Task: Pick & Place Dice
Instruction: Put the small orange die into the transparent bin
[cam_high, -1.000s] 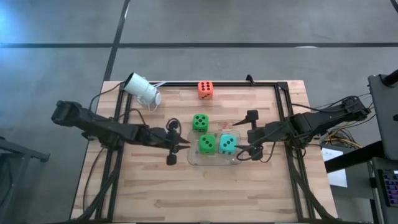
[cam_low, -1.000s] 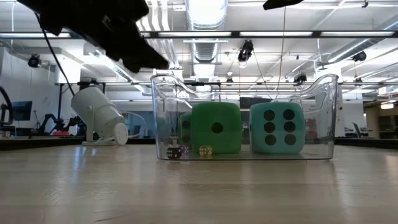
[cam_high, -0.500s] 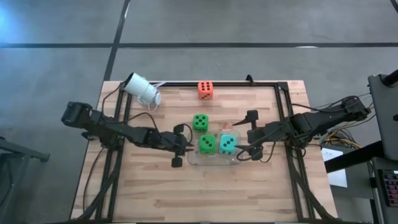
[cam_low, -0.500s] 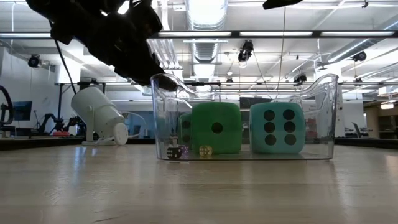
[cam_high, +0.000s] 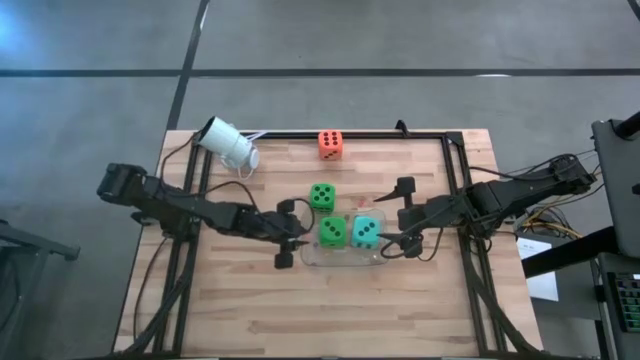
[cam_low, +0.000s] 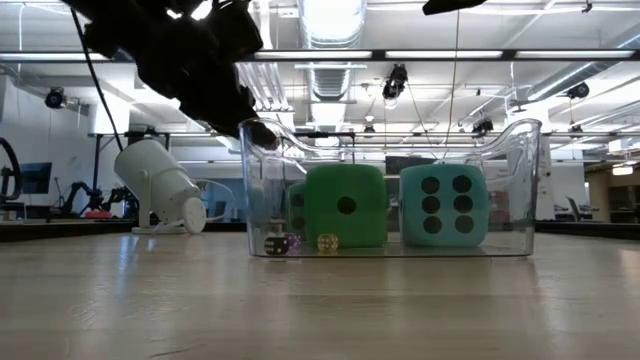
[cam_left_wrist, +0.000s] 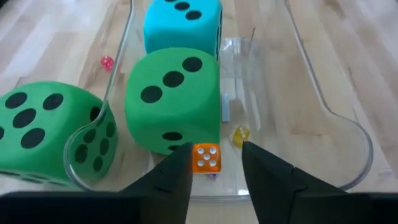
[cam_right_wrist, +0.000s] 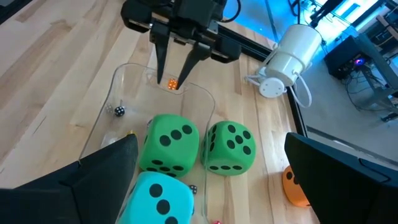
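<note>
Left gripper (cam_left_wrist: 214, 163), fingers parted, releasing small orange die (cam_left_wrist: 206, 157) into clear tray (cam_left_wrist: 348, 127); next, retreat. Right gripper (cam_high: 397, 214) waits wide open.

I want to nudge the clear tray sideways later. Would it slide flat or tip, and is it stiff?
The clear tray looks rigid: thin moulded walls hold their shape. Its flat base sits flush on the table, so it would likely slide rather than tip. The green die and teal die inside look soft, probably adding little weight.
</note>
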